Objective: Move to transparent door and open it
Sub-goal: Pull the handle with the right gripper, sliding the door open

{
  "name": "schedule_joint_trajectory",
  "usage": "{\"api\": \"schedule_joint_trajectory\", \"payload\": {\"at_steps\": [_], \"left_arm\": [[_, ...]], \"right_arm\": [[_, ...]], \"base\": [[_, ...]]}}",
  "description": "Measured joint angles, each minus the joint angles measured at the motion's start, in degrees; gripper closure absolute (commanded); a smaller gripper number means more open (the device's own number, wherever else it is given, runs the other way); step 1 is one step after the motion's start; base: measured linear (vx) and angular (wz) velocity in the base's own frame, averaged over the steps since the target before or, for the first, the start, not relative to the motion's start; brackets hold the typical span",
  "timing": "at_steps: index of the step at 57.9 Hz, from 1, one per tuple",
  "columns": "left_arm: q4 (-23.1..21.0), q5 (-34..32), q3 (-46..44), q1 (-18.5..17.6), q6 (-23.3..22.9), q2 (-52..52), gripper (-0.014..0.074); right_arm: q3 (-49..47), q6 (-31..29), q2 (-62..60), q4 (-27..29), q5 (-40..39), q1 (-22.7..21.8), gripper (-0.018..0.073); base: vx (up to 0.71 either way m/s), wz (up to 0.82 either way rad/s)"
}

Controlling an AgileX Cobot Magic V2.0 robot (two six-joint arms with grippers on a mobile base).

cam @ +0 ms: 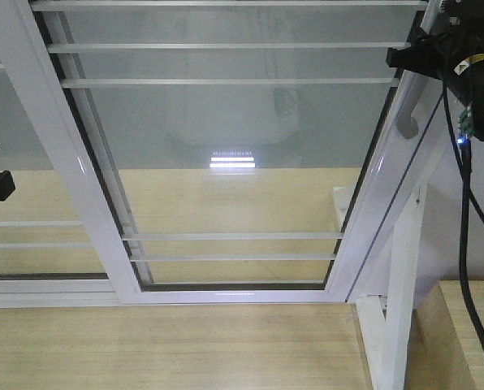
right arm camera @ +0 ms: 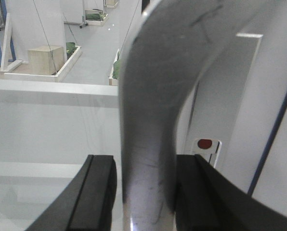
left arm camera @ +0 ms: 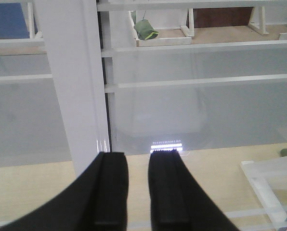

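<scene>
Reference landmark: the handle (cam: pixel 404 122), a curved grey bar on the edge stile of the transparent door (cam: pixel 373 215). The door's glass extends leftward from the handle and fills the front view. The stile runs parallel to the handle's long axis.

Right gripper (right arm camera: pixel 146 197): located at the handle's upper part. In the right wrist view the bar passes lengthwise through the jaw gap, one finger (right arm camera: pixel 96 192) on each side, with the jaws closed narrow onto it. The bar thus lies directly between the pads, its axis perpendicular to the closing direction. Judgement: the opening move depends on this arm alone. Load should act across the bar's axis, not along it, or the pads may slide.

Left gripper (left arm camera: pixel 137 192): far left of the handle, facing a white frame post (left arm camera: pixel 71 96), jaws narrowly parted, holding nothing.

View differences: only the right wrist view shows the lock plate (right arm camera: pixel 206 145), just right of the handle, and the finger placement. Only the front view shows the door frame's extent. Whether the door swings or slides cannot be determined
</scene>
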Motion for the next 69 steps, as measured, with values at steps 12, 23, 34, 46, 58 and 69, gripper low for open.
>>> {"api": "schedule_joint_trajectory", "payload": {"at_steps": [12, 23, 34, 46, 58, 69], "left_arm": [[0.0, 0.0, 0.0, 0.0, 0.0, 0.0, 0.0307], [0.0, 0.0, 0.0, 0.0, 0.0, 0.0, 0.0307], [0.0, 0.0, 0.0, 0.0, 0.0, 0.0, 0.0307], [0.0, 0.0, 0.0, 0.0, 0.0, 0.0, 0.0307], [0.0, 0.0, 0.0, 0.0, 0.0, 0.0, 0.0307], [0.0, 0.0, 0.0, 0.0, 0.0, 0.0, 0.0307]], "right_arm": [[0.0, 0.1, 0.0, 1.0, -0.2, 2.4, 0.022], [0.0, 0.1, 0.1, 1.1, -0.4, 5.5, 0.022], [0.0, 0.1, 0.5, 0.1, -2.2, 8.9, 0.022], [0.0, 0.2, 0.5, -2.1, -5.7, 11.9, 0.022], [0.0, 0.3, 0.5, -2.7, -6.3, 15.8, 0.022], [0.0, 0.0, 0.5, -3.0, -6.4, 19.7, 0.022]], "base": [[0.0, 0.0], [0.0, 0.0], [0.0, 0.0], [0.0, 0.0], [0.0, 0.0], [0.0, 0.0]]}}
